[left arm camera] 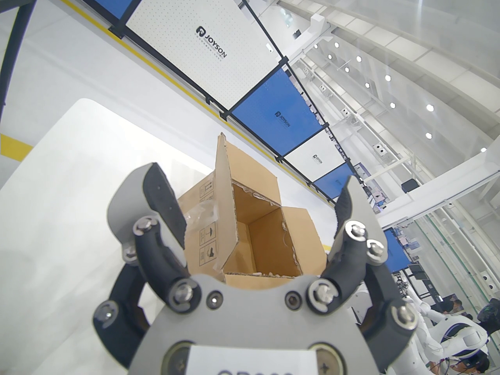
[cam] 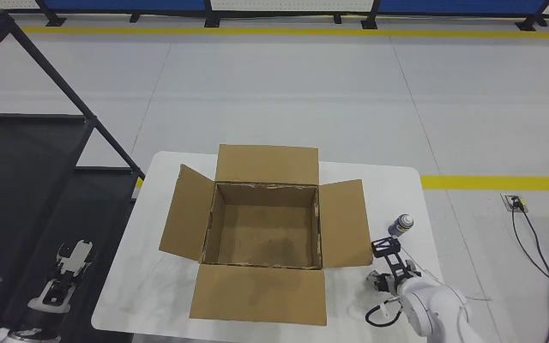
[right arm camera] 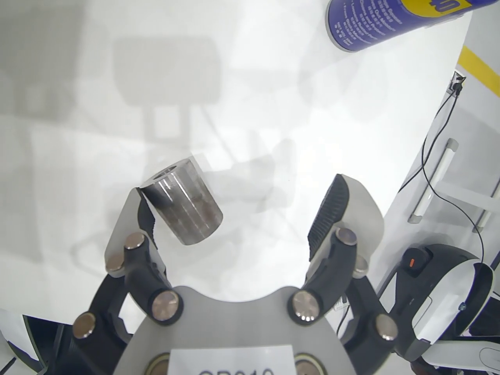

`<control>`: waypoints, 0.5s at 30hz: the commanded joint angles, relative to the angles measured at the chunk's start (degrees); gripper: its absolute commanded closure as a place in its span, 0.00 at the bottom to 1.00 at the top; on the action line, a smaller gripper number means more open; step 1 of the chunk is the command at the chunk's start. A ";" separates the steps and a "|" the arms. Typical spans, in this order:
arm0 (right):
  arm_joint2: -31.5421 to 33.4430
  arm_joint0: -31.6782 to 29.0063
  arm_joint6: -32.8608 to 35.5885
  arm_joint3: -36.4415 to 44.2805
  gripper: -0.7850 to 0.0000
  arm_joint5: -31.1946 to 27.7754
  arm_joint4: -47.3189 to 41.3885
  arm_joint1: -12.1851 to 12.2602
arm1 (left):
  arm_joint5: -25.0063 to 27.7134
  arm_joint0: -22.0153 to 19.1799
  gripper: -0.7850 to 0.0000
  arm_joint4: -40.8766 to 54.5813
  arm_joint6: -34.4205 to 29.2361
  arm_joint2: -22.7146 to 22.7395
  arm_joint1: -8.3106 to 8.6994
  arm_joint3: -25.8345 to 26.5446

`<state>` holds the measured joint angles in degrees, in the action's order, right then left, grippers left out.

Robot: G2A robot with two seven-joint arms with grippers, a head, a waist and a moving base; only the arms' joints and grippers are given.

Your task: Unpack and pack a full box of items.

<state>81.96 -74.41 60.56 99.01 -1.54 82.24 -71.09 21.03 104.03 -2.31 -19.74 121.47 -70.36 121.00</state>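
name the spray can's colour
The spray can is blue with yellow, clearest in right wrist view.

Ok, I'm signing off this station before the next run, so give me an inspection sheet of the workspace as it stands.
Surface: white table, the box standing mid-table.
Job's things: cardboard box open, four flaps spread, its floor showing; spray can upright beside the box; metal cylinder between the fingers of the right gripper, close to one finger, contact unclear.
Clutter: nothing seen.
Grippers: right gripper open, low over the table around the cylinder; left gripper open, holding nothing, off the table's edge, facing the box.
Cables: black cable on the floor, leading to a floor socket.
Surroundings: yellow floor line; dark frame beside the table.
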 commanded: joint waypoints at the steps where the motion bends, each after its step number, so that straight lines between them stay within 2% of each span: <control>1: -0.41 0.35 0.62 -0.49 0.00 -0.92 -0.27 -0.01 | 0.00 0.00 0.00 0.00 0.00 0.00 0.00 0.00; 4: -1.41 1.13 1.79 -1.41 0.00 -2.02 0.33 -0.04 | 0.00 0.00 0.00 0.00 0.00 0.00 0.00 0.00; 10: -2.99 2.38 3.25 -2.17 0.16 -3.05 1.21 -0.13 | 0.00 0.00 0.00 0.00 0.00 0.00 0.00 0.00; 11: -3.15 2.61 3.31 -2.33 0.27 -3.00 1.25 -0.16 | 0.00 0.00 0.00 0.00 0.00 0.00 0.00 0.00; 12: -3.30 2.85 3.36 -2.52 0.32 -2.91 1.26 -0.19 | 0.00 0.00 0.00 0.00 0.00 0.00 0.00 0.00; 13: -3.44 3.07 3.37 -2.72 0.45 -2.84 1.24 -0.22 | 0.00 0.00 0.00 0.00 0.00 0.00 0.00 0.00; 14: -3.59 3.30 3.36 -2.95 0.51 -2.77 1.23 -0.25 | 0.00 0.00 0.00 0.00 0.00 0.00 0.00 0.00; 15: -3.78 3.54 3.30 -3.16 0.52 -2.84 1.28 -0.28 | 0.00 0.00 0.00 0.00 0.00 0.00 0.00 0.00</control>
<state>78.33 -71.09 63.92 96.05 -4.36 83.50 -71.35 21.03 104.03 -2.31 -19.74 121.47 -70.36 121.00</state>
